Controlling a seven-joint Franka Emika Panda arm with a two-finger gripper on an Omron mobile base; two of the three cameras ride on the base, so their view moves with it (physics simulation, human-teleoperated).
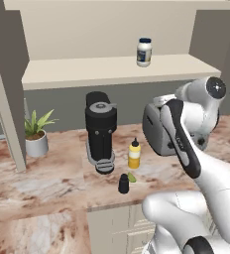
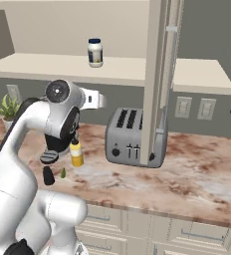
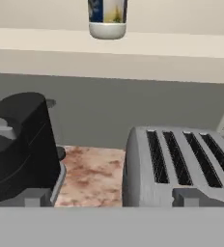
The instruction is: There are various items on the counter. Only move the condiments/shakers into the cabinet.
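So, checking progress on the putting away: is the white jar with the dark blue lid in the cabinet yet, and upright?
Yes, in and upright: the white jar with the dark blue lid stands on the cabinet's cream shelf board, lid on top.

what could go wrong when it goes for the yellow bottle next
1. The yellow squeeze bottle stands close beside the coffee machine; the open gripper could knock the machine on the way down.
2. The black shaker and the tiny green piece sit just in front of the bottle and could get toppled or swept along.
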